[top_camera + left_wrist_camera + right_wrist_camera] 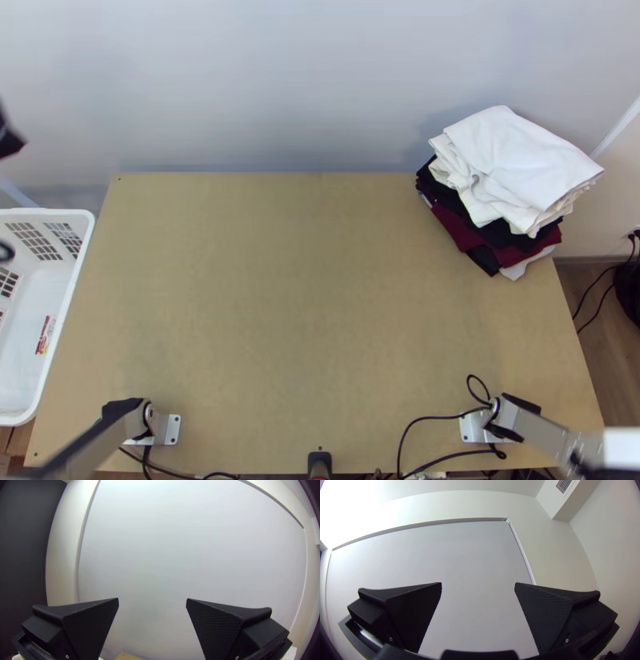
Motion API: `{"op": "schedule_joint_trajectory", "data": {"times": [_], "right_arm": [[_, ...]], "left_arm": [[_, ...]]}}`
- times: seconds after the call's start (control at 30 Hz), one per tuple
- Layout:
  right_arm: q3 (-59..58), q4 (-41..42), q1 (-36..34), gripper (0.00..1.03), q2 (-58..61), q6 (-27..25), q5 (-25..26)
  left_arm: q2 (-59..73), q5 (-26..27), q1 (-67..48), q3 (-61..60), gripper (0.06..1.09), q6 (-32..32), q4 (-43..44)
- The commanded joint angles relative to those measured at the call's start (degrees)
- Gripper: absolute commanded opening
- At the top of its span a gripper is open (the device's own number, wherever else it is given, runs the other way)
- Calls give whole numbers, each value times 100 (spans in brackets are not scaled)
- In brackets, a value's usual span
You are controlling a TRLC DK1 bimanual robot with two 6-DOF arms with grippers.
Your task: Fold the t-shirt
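1. T-shirt: which piece it is, I cannot tell; one stack of folded garments (pixel 490 210) sits at the table's two o'clock, one white folded garment (pixel 516 152) uppermost, dark and wine-red ones under it.
2. Arms are two. The left arm (pixel 116 432) slants from its base toward eight o'clock, the right arm (pixel 548 428) toward four.
3. Grippers are two, both empty and wide apart, facing the wall (pixel 280 80): the left gripper (pixel 10 142) at the top view's ten o'clock edge, the right gripper (pixel 478 583) in its wrist view.
4. The table (pixel 304 304) is light wood; one white basket (pixel 48 212) stands at nine o'clock.
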Motion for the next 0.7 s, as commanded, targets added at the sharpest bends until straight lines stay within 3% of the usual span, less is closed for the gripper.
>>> {"op": "schedule_joint_trajectory", "data": {"times": [0.0, 0.1, 0.13, 0.33, 0.5, 0.6, 0.67], "right_arm": [[-1308, 654, -105, 99, -1193, 176, -221], [-3373, 2271, -122, 99, -2591, 0, -221], [-3927, 2473, -113, 99, -3012, -17, -230], [-6204, 2376, -105, 99, -4902, -509, -256], [-7926, 2306, -69, 99, -6361, -1089, -291], [-8779, 2350, -8, 99, -6906, -1160, -660], [-8990, 2016, 27, 99, -6897, -1072, -643]], "left_arm": [[-1235, -173, 129, -1325, 104, 319, 963], [-2202, -191, 375, -2477, 104, 355, 1613], [-2527, -200, 445, -2907, 104, 416, 1851], [-4373, -209, 946, -5518, 104, 697, 3134], [-5498, -200, 964, -7240, 104, 706, 2870], [-5938, -121, 920, -7970, 104, 671, 2431], [-5938, -121, 911, -8304, 104, 583, 2404]]}}
